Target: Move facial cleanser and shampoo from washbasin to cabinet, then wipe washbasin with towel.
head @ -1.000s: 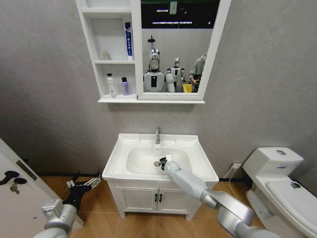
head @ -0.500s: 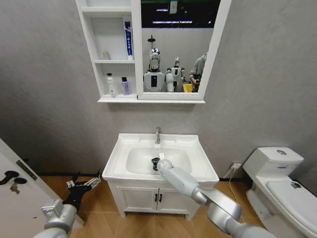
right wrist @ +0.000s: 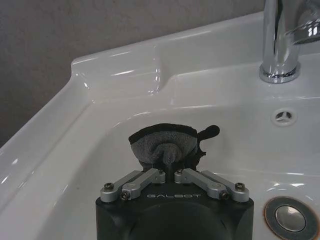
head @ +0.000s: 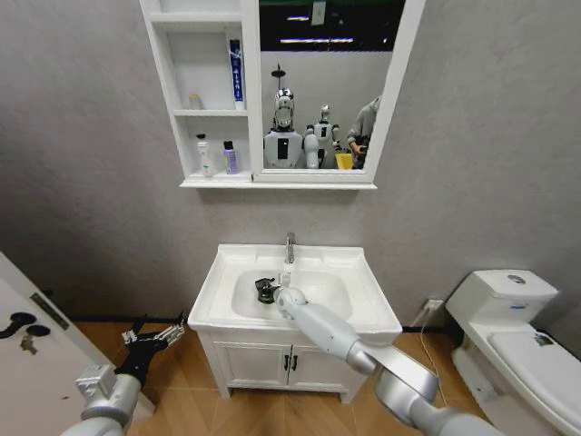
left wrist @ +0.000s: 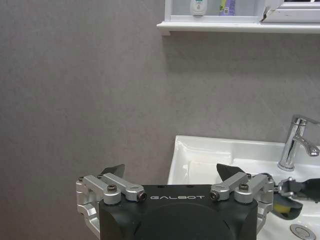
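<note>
From the head camera, the right arm reaches down into the washbasin [head: 292, 286], and its right gripper [head: 267, 290] sits in the left half of the bowl with the dark towel [head: 263, 291] bunched at its tip; the arm's own body hides how the fingers close there. The tap [head: 290, 247] stands just behind it, and the bowl to the right of the arm is bare white. The left gripper [head: 156, 338] hangs low beside the basin's left side, above the wooden floor, its fingers spread wide. On the cabinet [head: 207, 100] above, a white bottle [head: 204, 156] and a small purple bottle [head: 229, 158] stand on the bottom shelf; their labels are too small to read. The left wrist camera shows the left gripper [left wrist: 170, 176] with its fingers apart and nothing between them, the basin's left rim just ahead and the grey wall beside it. The right wrist camera shows the right gripper [right wrist: 170, 167] pinched narrow on the towel [right wrist: 164, 143], which is pressed against the sloping bowl wall near the left rear corner, with the drain [right wrist: 289, 218] close by
</note>
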